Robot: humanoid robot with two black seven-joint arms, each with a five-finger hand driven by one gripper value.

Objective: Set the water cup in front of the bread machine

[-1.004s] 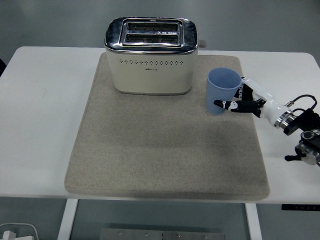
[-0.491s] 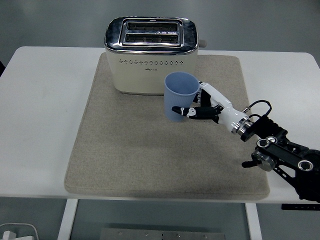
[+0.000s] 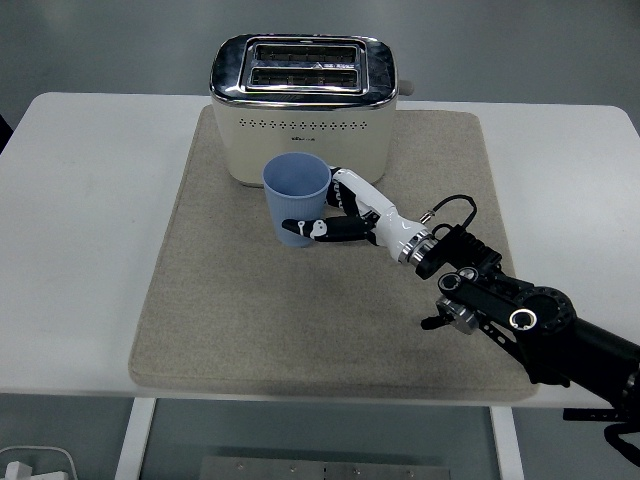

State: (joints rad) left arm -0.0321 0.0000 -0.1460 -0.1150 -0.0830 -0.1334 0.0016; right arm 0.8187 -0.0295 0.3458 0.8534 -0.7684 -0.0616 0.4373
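- The right hand (image 3: 335,212) reaches in from the lower right over the beige mat (image 3: 230,310), and its white-and-black fingers (image 3: 350,190) are wrapped around the side of the water cup (image 3: 297,201), grasping it.
- The thumb lies across the cup's lower right wall and the other fingers curl behind the cup's right side, close under the rim.
- The water cup is light blue, stands upright with its open mouth facing up, and sits over the mat directly in front of the bread machine (image 3: 302,108), roughly level with the machine's front face and near the middle of it.
- Whether the cup's base touches the mat or hangs just above it cannot be told.
- The bread machine is cream-coloured with a shiny metal top and two slots, and stands on the far part of the mat.
- The mat covers the middle of the white counter (image 3: 80,230), with bare counter showing on both sides of it.
- The right arm (image 3: 520,320) is black, with a thin cable looping near the wrist, and crosses the mat's near right corner.
- The left hand does not show anywhere in the view.
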